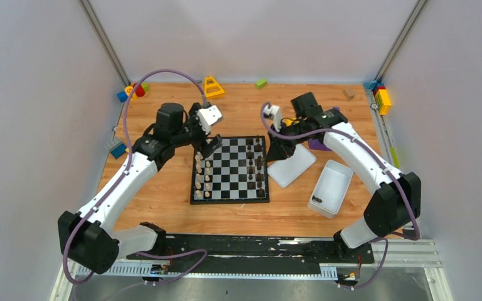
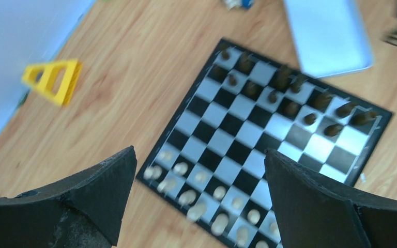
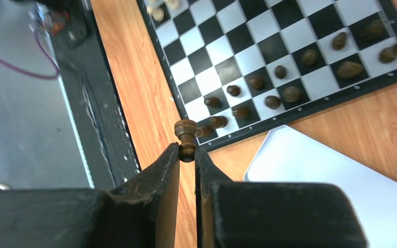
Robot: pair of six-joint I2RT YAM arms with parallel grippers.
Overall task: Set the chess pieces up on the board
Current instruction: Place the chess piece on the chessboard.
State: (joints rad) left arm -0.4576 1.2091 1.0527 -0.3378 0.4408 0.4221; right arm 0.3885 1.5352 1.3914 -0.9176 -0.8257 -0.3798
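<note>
Right end effector is pinched almost closed on one dark brown chessman. It's gripped by the head with the base sticking out past the tips; pawn or rook, can't tell. It hangs just off the right edge of the chessboard, by the white lid. Left end effector is spread wide, holding nothing, above the board's far-left corner. Pale pieces fill the left two files and dark pieces sit along the right two. At least one more dark piece lies in the white tray on the tabletop to the right. Handling guess: tiny, light, rigid, smooth turned surface, so likely to twist or squirt out of a pinch. Take it at the waist or base with the axis upright, and release low so neighbours don't tip.
</note>
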